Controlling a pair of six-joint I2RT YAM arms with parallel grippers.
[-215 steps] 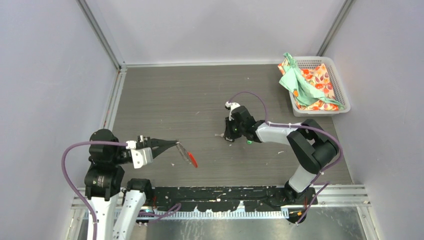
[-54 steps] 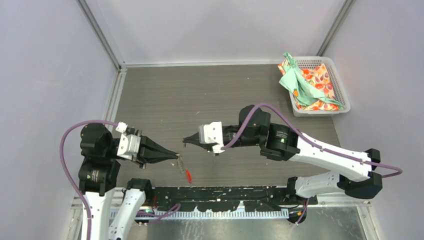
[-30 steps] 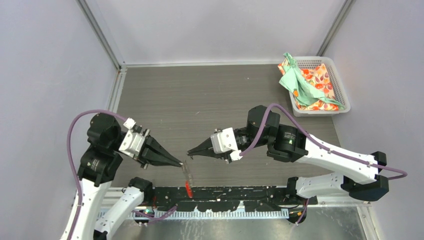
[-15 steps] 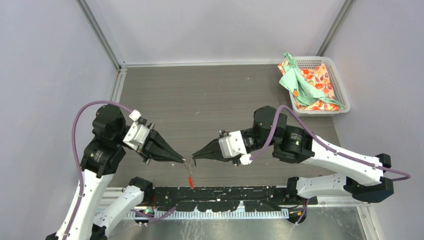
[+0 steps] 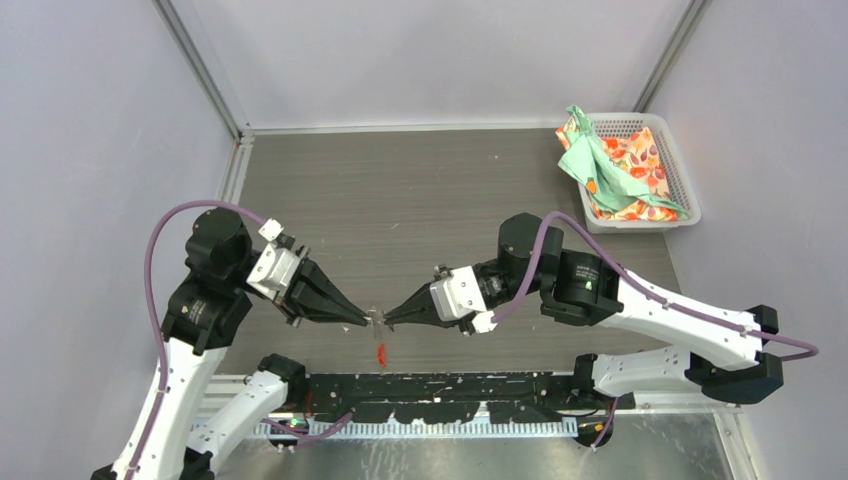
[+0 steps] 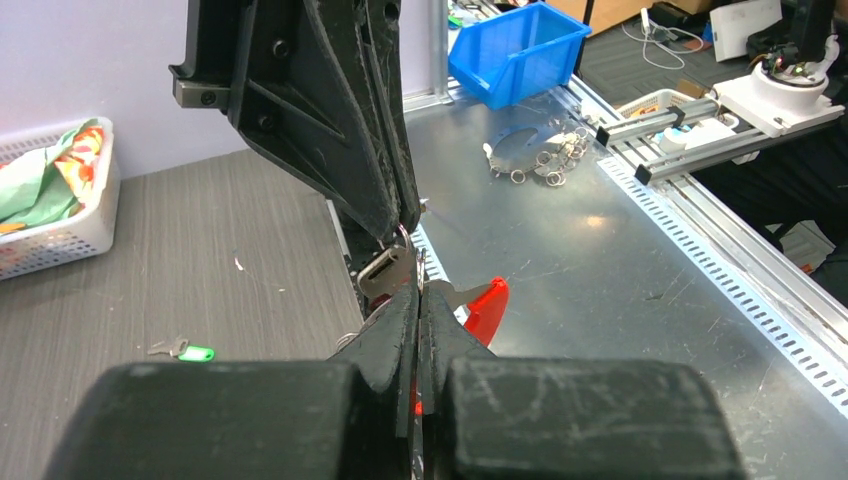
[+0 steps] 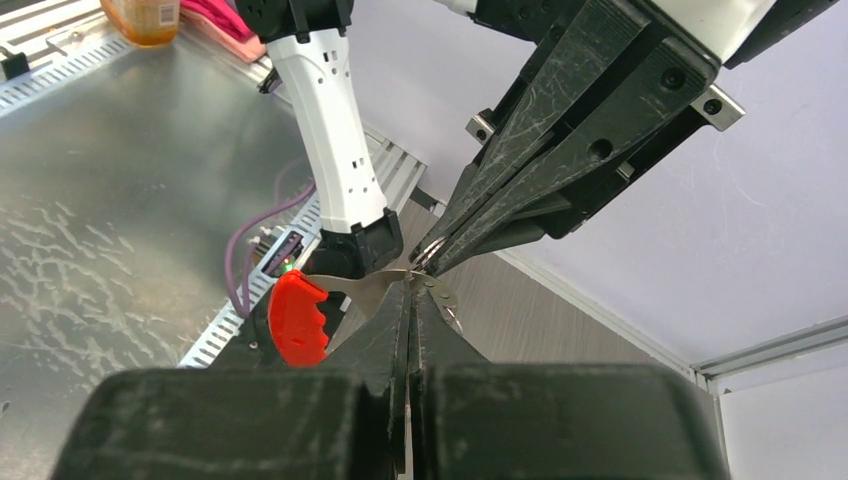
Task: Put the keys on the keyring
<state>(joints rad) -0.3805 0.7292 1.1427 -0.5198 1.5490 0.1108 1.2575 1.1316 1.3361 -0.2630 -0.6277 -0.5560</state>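
Top external: left hand [image 5: 363, 320] clenched on keyring [image 5: 378, 324], red tab [image 5: 381, 353] downward; right hand [image 5: 392, 318] clenched on key [image 7: 440, 296]

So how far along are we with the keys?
Done: the keyring is off the table, pinched in the shut left gripper. In hand: the shut right gripper holds a silver key at the ring, tip to tip; I can't tell whether it is threaded. Left: the green-tagged key lies on the table.
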